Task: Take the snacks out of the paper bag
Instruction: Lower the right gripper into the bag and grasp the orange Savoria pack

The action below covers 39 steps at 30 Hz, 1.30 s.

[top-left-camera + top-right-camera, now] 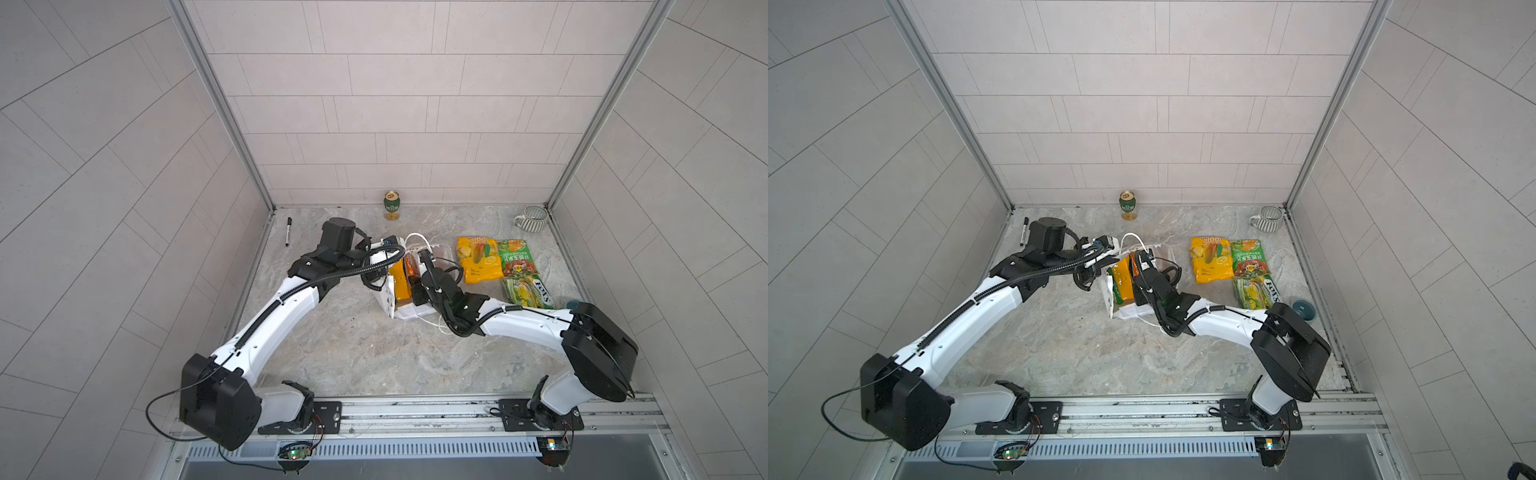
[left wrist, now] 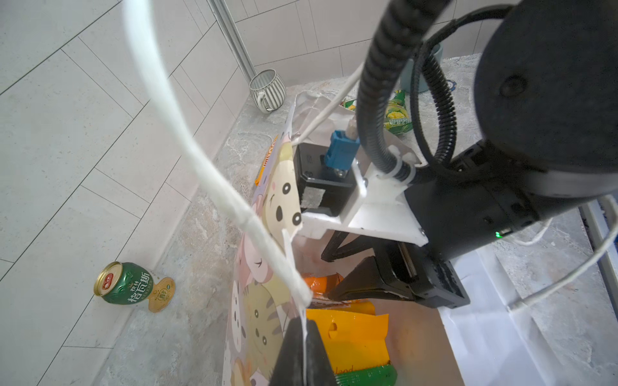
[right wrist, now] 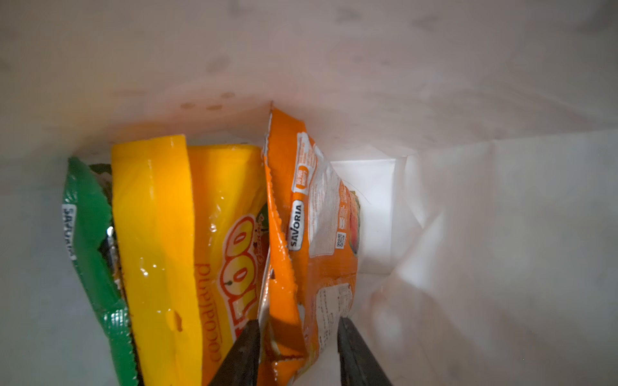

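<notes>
The white paper bag [image 1: 388, 300] with cartoon faces [image 2: 264, 300] stands mid-table in both top views. My left gripper [image 2: 305, 337] is shut on its rim beside a cord handle [image 2: 187, 133]. My right gripper [image 3: 297, 334] reaches down inside the bag, and its open jaws stand either side of an orange packet [image 3: 301, 234]. Next to that packet in the bag are a yellow packet [image 3: 160, 250] and a green one [image 3: 87, 234]. Three snacks lie on the table right of the bag: yellow [image 1: 478, 259], green-red [image 1: 515, 257] and a green FOX'S packet [image 1: 528, 293].
A green-and-gold can [image 1: 392, 205] stands at the back wall. A grey striped mug [image 1: 534, 219] sits in the back right corner. A black pen [image 1: 288, 232] lies at the back left, and a teal round object [image 1: 1303, 309] by the right edge.
</notes>
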Each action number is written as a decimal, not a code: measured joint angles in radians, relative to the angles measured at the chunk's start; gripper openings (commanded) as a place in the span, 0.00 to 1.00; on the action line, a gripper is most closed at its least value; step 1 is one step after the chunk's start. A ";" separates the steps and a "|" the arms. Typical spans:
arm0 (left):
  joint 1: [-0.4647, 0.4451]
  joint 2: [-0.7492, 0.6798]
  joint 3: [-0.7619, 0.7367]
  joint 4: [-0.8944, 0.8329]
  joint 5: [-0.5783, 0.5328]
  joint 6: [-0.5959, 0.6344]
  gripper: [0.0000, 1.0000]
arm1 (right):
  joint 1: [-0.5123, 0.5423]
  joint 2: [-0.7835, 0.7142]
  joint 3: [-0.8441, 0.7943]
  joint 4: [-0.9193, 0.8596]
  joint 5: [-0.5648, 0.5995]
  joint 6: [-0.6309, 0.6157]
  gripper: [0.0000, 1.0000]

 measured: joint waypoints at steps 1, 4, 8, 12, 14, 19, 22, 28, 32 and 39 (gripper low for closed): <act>0.000 0.000 0.000 0.000 0.000 0.000 0.00 | -0.002 0.002 0.002 0.000 0.002 0.004 0.42; 0.000 0.000 0.000 0.000 -0.004 0.000 0.00 | -0.011 0.021 0.018 0.001 0.008 0.015 0.42; 0.000 0.000 0.000 0.001 -0.005 0.000 0.00 | -0.019 0.070 0.048 0.002 0.008 0.034 0.42; 0.000 0.000 0.000 0.003 -0.007 0.000 0.00 | -0.025 0.099 0.068 0.007 0.004 0.053 0.45; 0.000 0.000 0.000 0.005 -0.009 0.000 0.00 | -0.027 0.107 0.076 0.007 -0.001 0.064 0.46; 0.000 0.000 0.000 0.005 -0.013 0.000 0.00 | -0.031 0.102 0.070 0.021 -0.024 0.083 0.51; 0.000 0.000 0.000 0.006 -0.012 0.000 0.00 | -0.034 0.077 0.050 0.037 -0.056 0.087 0.52; 0.000 0.000 0.000 0.010 -0.017 0.000 0.00 | -0.034 0.054 0.049 0.056 -0.095 0.082 0.53; 0.000 0.000 0.000 0.012 -0.022 0.000 0.00 | -0.035 0.066 0.058 0.055 -0.098 0.082 0.54; 0.000 0.000 0.000 0.012 -0.028 0.000 0.00 | -0.035 0.133 0.097 0.018 -0.040 0.095 0.41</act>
